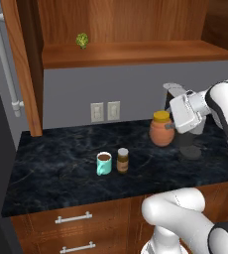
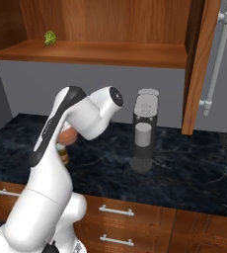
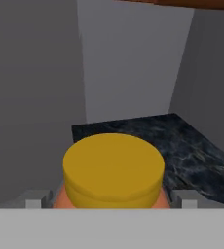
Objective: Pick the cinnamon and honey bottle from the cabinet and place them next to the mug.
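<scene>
Dark marbled counter (image 1: pixel 61 168) runs below a grey wall with two pale outlets (image 1: pixel 105 111), and above it hangs the reddish-brown cabinet (image 1: pixel 136 52), its shelf board holding a small green leafy thing (image 1: pixel 82 40) at the left end. On the counter, the teal mug (image 1: pixel 104 163) of dark liquid stands upright with the slim brown cinnamon jar (image 1: pixel 122 160) just beside it on its right. Well to the right of those two is the honey bottle (image 1: pixel 161 129), terracotta-orange with a yellow lid, upright. The gripper (image 1: pixel 171 126) reaches in at the bottle from its right side; in the hand view the yellow lid sits right between the two finger bases, with the orange body (image 3: pixel 60 198) just below it. The jaws stand wide, either side of the bottle; whether they press on it I cannot tell. A grey-and-silver appliance (image 2: pixel 145 133) stands upright on the counter behind the arm.
</scene>
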Motion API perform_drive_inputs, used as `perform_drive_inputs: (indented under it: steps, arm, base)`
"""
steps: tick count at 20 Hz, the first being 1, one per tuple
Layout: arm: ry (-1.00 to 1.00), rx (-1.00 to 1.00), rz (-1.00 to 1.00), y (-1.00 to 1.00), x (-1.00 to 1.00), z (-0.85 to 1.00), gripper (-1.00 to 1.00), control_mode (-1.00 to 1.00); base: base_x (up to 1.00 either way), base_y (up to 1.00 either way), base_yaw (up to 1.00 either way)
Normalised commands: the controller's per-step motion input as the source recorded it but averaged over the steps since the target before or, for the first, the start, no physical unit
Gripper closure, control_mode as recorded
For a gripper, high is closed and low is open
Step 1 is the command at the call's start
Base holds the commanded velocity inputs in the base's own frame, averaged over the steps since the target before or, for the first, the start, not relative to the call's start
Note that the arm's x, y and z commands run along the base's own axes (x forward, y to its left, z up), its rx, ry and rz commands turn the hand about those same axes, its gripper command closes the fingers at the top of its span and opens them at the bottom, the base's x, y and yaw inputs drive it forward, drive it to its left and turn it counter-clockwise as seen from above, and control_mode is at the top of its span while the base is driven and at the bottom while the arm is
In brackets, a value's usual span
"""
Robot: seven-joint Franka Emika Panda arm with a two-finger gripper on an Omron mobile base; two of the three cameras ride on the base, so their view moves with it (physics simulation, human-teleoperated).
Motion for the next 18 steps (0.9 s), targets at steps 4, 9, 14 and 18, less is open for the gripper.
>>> perform_drive_inputs:
  steps: [4, 9, 14, 18]
  arm:
    - [0.0, -0.03, 0.03, 0.0, 0.0, -0.33, 1.0, -1.0]
    - [0.0, 0.0, 0.0, 0.0, 0.0, -0.45, 1.0, -1.0]
    - [0.0, 0.0, 0.0, 0.0, 0.0, -0.6, 1.0, -1.0]
    - [0.0, 0.0, 0.0, 0.0, 0.0, -0.63, 1.0, -1.0]
  base:
    - [0.0, 0.0, 0.0]
    - [0.0, 0.0, 0.0]
    - [0.0, 0.0, 0.0]
    - [0.0, 0.0, 0.0]
